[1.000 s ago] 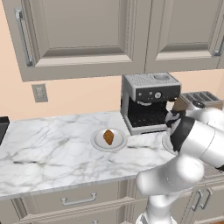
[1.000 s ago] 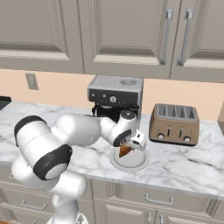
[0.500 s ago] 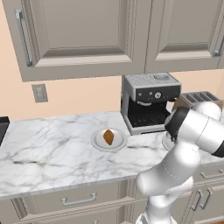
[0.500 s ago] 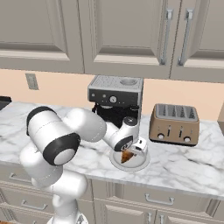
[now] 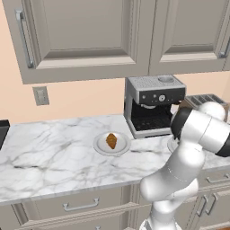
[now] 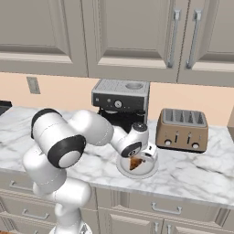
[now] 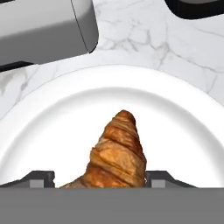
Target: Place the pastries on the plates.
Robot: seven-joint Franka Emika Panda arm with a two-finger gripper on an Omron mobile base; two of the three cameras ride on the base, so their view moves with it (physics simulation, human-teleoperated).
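The arm bends forward and down over the marble tabletop (image 6: pixel 192 171), its gripper (image 6: pixel 138 161) lowered onto the right-hand plate (image 6: pixel 147 172) in front of the coffee machine (image 6: pixel 121 101). The jaws are clamped on a croissant (image 7: pixel 117 155), just over the plate's middle. The other croissant (image 5: pixel 111 140) lies on the left plate (image 5: pixel 99 144).

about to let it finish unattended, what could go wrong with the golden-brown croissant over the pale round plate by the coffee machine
The golden-brown croissant sits between the gripper fingertips over the pale round plate. Opening may make it stick or tip. The plate lies close to the steel coffee machine, so a wide retreat could clip it.
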